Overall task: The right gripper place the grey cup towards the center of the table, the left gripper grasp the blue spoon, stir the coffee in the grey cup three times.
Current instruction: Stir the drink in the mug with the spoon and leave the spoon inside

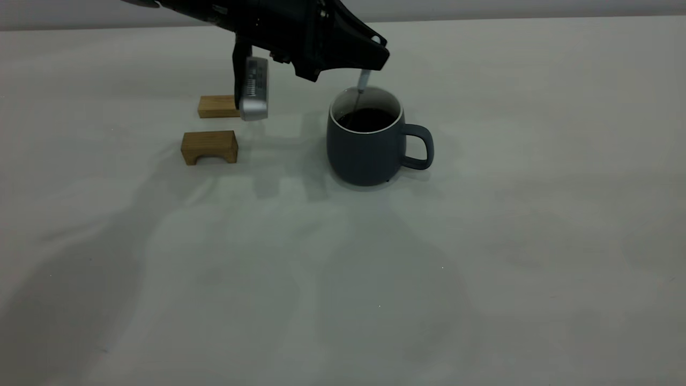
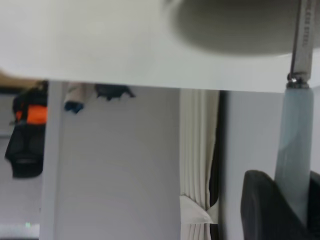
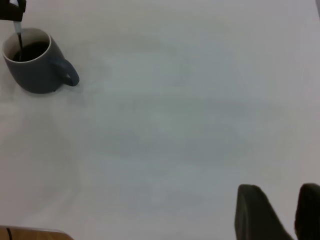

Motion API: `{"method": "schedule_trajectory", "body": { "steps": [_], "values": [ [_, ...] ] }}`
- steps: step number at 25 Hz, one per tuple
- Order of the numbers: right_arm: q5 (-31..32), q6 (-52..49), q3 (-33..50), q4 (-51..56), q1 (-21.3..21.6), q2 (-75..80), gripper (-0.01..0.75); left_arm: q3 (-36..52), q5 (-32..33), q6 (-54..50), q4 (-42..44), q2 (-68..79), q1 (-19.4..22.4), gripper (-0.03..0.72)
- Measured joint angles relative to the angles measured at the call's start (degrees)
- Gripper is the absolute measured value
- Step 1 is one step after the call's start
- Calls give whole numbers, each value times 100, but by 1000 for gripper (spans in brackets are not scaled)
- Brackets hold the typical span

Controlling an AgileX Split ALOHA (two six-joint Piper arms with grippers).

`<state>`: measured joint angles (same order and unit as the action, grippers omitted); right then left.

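The grey cup [image 1: 370,150] stands upright near the middle of the table [image 1: 482,241], its handle toward the right side, with dark coffee [image 1: 370,118] inside. Above its rim, the left gripper [image 1: 375,53] is shut on the blue spoon [image 1: 363,80], whose metal neck dips into the coffee. In the left wrist view the pale handle of the blue spoon [image 2: 295,135] runs between the dark fingers of the left gripper [image 2: 295,200]. The right gripper [image 3: 295,210] is out of the exterior view; it hovers far from the grey cup [image 3: 32,70], open and empty.
Two small wooden blocks [image 1: 217,106] [image 1: 209,146] sit left of the cup, partly behind a silver part of the left arm [image 1: 253,88]. A wooden edge [image 3: 30,234] shows in a corner of the right wrist view. Bare tabletop stretches in front of and right of the cup.
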<state>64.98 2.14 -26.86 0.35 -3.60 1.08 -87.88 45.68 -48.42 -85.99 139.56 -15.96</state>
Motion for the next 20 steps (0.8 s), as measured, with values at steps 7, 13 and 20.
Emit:
{"method": "schedule_trajectory", "body": {
  "steps": [7, 13, 20],
  "values": [
    [0, 0, 0, 0, 0, 0, 237, 0, 99, 563, -766, 0, -77, 176],
    [0, 0, 0, 0, 0, 0, 237, 0, 138, 707, -762, 0, -187, 175],
    [0, 0, 0, 0, 0, 0, 237, 0, 138, 714, -416, 0, -181, 179]
  ]
}}
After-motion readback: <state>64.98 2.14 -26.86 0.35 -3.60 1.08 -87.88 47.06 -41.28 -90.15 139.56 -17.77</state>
